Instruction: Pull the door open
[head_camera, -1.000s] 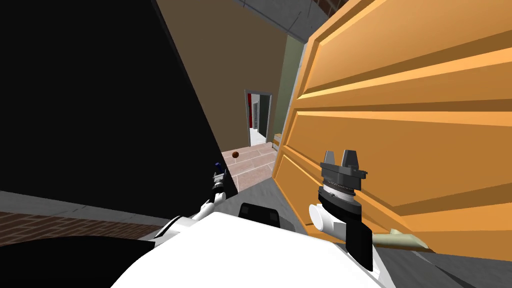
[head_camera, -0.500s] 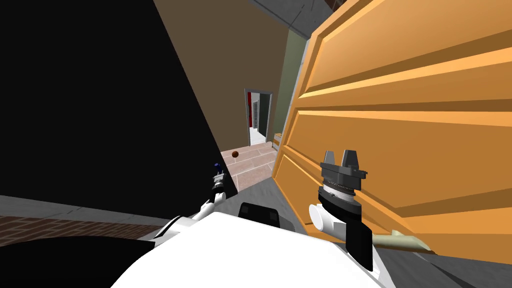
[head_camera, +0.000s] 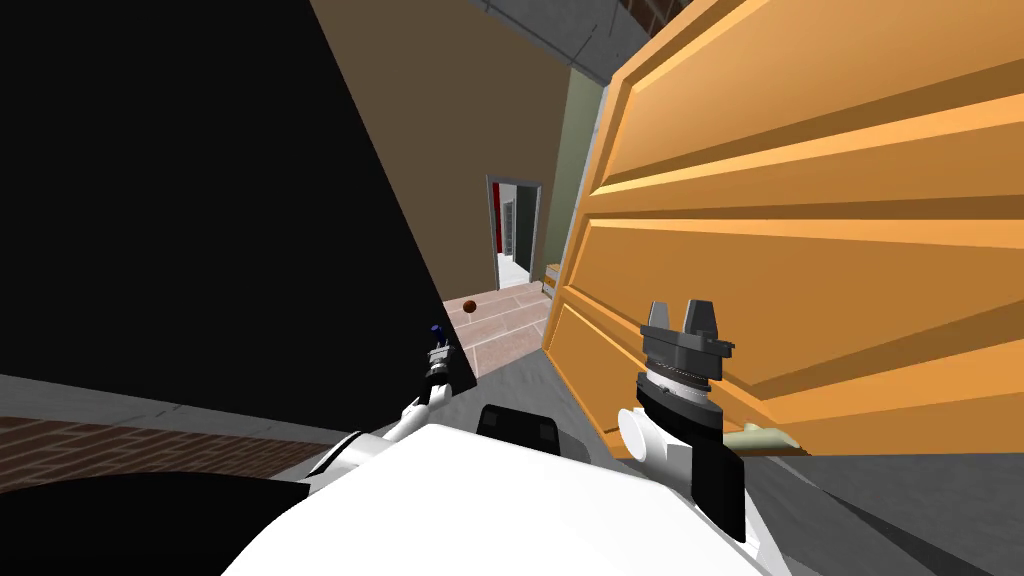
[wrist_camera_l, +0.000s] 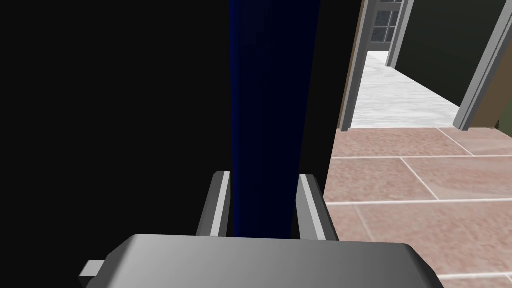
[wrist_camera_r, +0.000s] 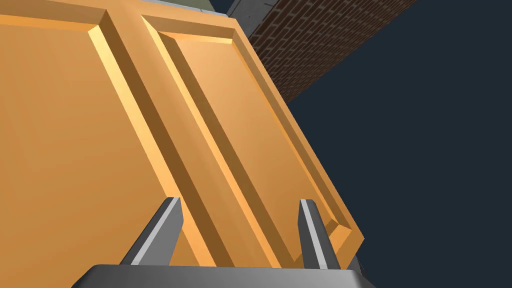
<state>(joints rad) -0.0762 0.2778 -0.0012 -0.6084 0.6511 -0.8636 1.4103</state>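
While the left jaws pinch the blue bar (wrist_camera_l: 267, 125), lengthwise between them, the right jaws — spread — face the orange door (wrist_camera_r: 75, 125).

Legible markings: none. No text, label, brand, number or sign can be read on the orange panelled door (head_camera: 800, 250) or on anything near it.
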